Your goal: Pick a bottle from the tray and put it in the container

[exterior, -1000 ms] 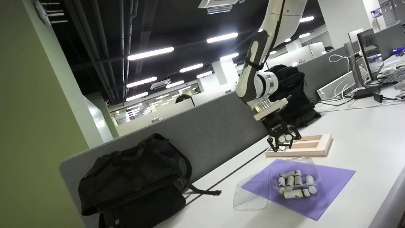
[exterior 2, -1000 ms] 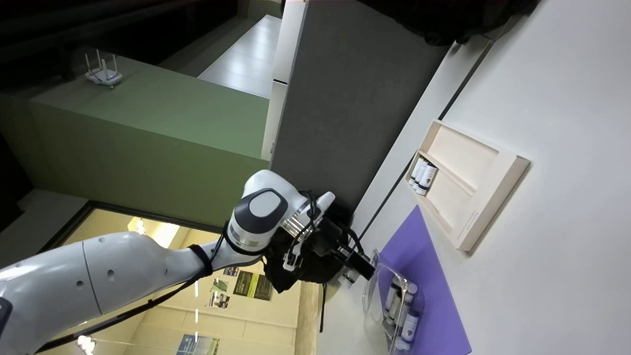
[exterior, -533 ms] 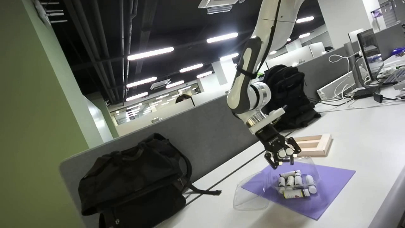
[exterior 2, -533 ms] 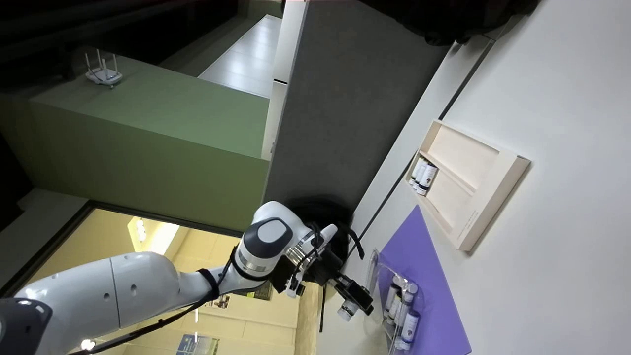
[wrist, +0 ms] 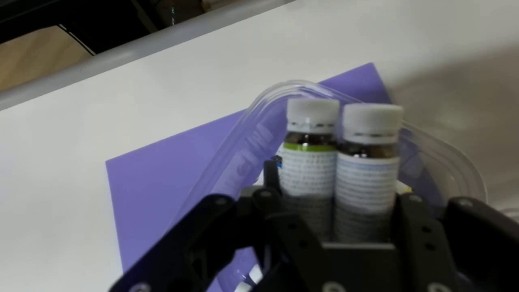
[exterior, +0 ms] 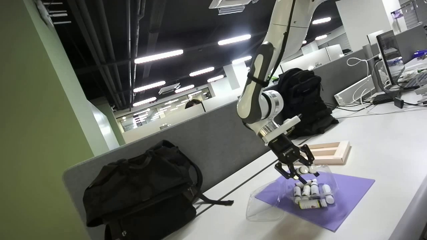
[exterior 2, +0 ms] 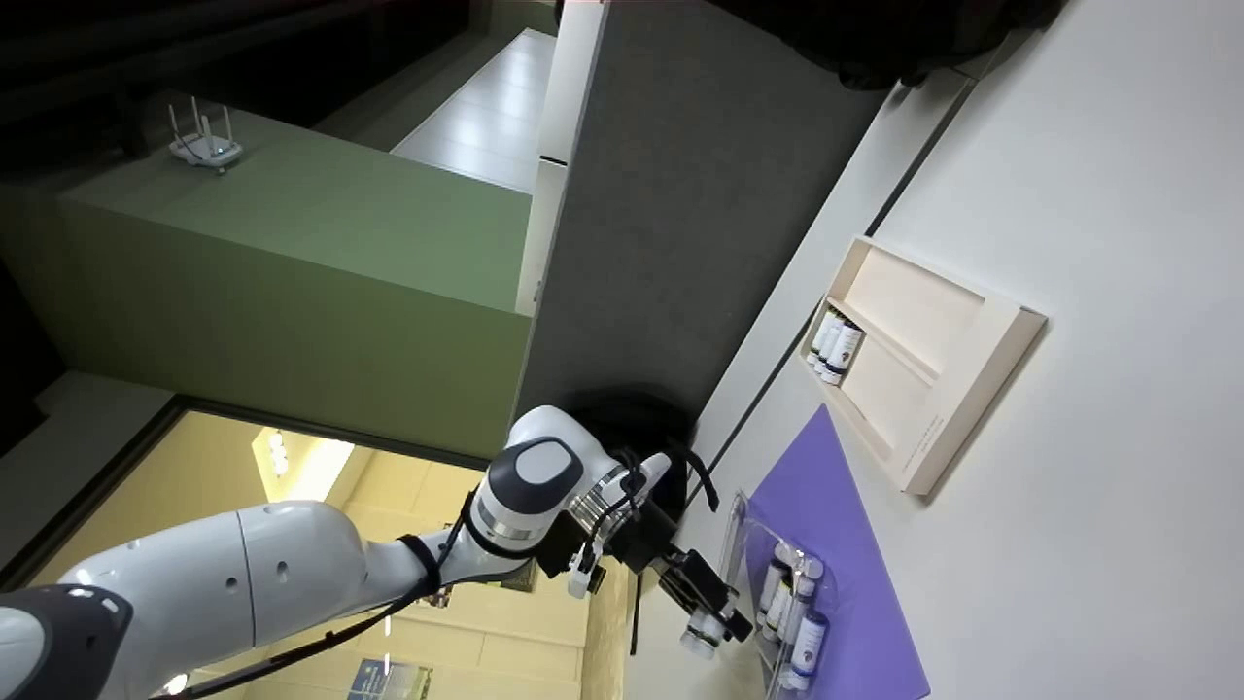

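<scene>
**Two small white-capped, brown glass-looking bottles (wrist: pixel 344 178) clasped above one round-cornered, clear plastic box (wrist: pixel 239 162)**

Both bottles lie side by side, touching, in the black, jointed gripper (exterior: pixel 311 178), its fingers drawn in on their outer sides; they are smooth cylinders, glossy at the neck, matte where paper labels wrap them; one shows a lime-green band below its notched cap ring.

The step seems to be lowering and letting go; done well, it brings the pair down close to the box floor, then parts the fingers slowly, since two round bodies may roll apart unevenly; the height above it is hard to read; in the wrist view the caps appear near the curved rim, so a landing farther inside looks safer.

The box is thin and shiny, with raised lettering too faint to read; several labelled bottles (exterior: pixel 314 190) lie jumbled in it, so a soft touch suits; a clear, bowed plastic flap (exterior: pixel 265 204), seemingly its lid, sprawls past the edge of the flat, matte purple sheet (exterior: pixel 348 191) beneath.

Farther off is the shallow, pale wooden tray (exterior 2: pixel 957 394), split by strips, with a few white-labelled bottles (exterior 2: pixel 839 347) in a corner compartment; beyond come a slumped black cloth backpack (exterior: pixel 140 193) and a fabric-looking grey partition (exterior: pixel 240 143).
</scene>
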You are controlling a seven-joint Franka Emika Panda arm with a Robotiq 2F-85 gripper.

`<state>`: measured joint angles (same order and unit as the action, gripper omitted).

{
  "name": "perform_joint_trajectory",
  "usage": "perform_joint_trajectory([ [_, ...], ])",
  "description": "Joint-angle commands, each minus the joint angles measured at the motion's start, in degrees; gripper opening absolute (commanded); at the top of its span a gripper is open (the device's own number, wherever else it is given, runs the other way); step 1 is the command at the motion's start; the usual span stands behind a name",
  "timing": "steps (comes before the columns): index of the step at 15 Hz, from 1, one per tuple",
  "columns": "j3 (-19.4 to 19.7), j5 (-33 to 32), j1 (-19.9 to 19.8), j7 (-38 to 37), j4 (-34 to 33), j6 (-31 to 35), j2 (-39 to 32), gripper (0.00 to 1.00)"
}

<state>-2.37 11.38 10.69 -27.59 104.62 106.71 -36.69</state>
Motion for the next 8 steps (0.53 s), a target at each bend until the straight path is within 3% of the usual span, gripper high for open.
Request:
perform_joint_trajectory([
  [1,0.6,0.0,-1.0,1.5,0.8,-3.5,3.8,0.86],
  [4,1.1,0.0,-1.9,2.2,0.7,-6.0,5.8,1.00],
  [6,1.6,-0.3,-2.6,2.6,1.0,-7.4,7.6,1.00],
  [7,1.2,0.0,-1.9,2.1,-0.3,-5.8,4.8,0.97],
  [8,1.4,0.0,-2.2,2.4,-0.3,-6.4,5.5,1.00],
])
